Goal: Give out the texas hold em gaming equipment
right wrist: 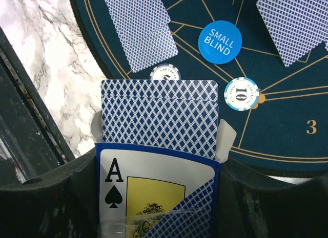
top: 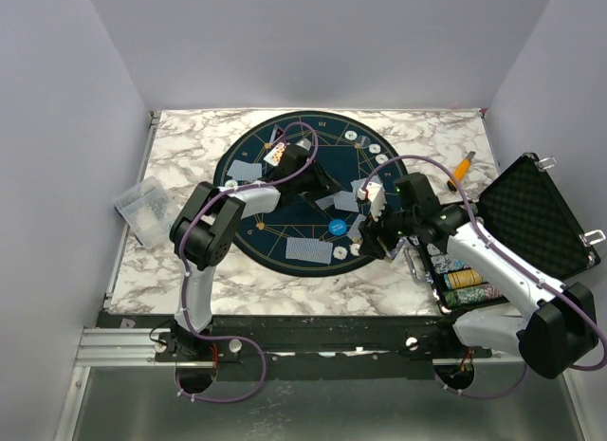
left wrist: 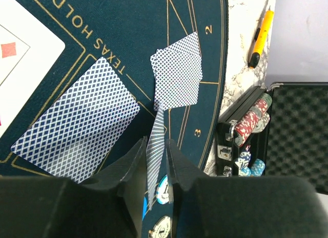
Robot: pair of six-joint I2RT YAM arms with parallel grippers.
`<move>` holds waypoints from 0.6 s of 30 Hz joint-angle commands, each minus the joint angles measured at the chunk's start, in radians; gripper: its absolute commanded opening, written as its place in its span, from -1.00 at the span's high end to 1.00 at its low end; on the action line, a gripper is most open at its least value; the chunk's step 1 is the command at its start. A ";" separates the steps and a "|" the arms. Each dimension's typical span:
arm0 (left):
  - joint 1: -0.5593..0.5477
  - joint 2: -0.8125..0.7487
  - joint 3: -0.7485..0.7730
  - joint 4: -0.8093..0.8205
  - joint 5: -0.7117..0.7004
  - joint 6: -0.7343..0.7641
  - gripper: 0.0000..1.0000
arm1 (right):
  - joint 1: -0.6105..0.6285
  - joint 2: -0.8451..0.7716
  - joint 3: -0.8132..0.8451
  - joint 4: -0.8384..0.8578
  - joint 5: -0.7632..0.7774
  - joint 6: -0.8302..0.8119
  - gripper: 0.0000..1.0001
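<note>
1. Cards [top: 310,250] and the Small Blind disc [right wrist: 219,39] lie on the mat [top: 270,234]; more dealing seems left.
2. Your right claw [right wrist: 159,189] grips the deck [right wrist: 159,120] over the mat's near edge.
3. Only the left wrist view shows a card [left wrist: 157,128] edge-on inside your left claw [left wrist: 155,148]; gripped or loose, I cannot tell.

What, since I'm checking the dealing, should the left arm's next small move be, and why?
Probably open the left gripper fully and lift away. A card sits edge-on between its jaws, its far end at the face-down pile between marks 2 and 3 on the mat, so letting go should drop it there.
</note>
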 commanded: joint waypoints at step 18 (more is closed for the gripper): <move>-0.017 -0.079 -0.088 -0.079 -0.023 0.038 0.16 | -0.008 -0.031 -0.004 0.022 -0.002 0.002 0.99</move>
